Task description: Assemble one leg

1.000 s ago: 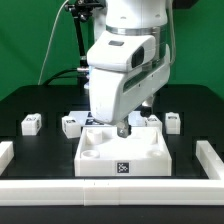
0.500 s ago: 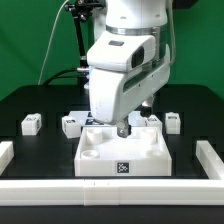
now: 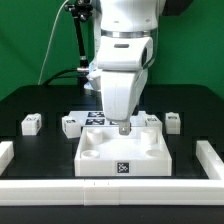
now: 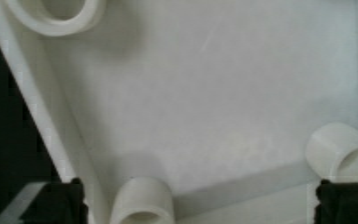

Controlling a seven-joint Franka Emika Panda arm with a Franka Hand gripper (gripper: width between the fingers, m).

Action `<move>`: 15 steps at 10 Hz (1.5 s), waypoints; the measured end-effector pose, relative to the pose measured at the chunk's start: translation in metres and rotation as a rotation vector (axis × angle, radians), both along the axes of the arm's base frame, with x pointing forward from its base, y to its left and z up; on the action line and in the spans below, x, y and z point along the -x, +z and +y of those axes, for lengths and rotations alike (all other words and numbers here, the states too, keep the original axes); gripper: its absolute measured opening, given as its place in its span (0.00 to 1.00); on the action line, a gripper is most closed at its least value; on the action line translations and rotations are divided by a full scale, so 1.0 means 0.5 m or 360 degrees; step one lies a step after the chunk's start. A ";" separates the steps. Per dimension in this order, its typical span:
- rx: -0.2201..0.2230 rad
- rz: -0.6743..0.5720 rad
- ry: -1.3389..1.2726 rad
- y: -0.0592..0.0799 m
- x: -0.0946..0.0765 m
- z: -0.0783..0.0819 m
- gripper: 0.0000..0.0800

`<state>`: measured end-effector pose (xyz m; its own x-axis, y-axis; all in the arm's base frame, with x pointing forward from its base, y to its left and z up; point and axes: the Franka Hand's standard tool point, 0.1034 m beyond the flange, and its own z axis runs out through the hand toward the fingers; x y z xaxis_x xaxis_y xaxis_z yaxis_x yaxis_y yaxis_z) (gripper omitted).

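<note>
The gripper (image 3: 122, 127) hung over the white tabletop (image 3: 150, 158), fingers (image 4: 140, 202) spread wide with nothing between them; one leg (image 3: 70, 125) lay on the black table (image 3: 40, 100) at the gripper's nine o'clock, well apart from it

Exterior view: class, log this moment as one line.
claw: low at tabletop far rim, jaws unclear | leg: loose on table, exterior view's left
</note>
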<state>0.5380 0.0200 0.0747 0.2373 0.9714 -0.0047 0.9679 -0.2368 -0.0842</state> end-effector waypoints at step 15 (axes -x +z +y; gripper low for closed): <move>-0.0030 0.0007 0.0383 -0.052 0.106 -0.022 0.81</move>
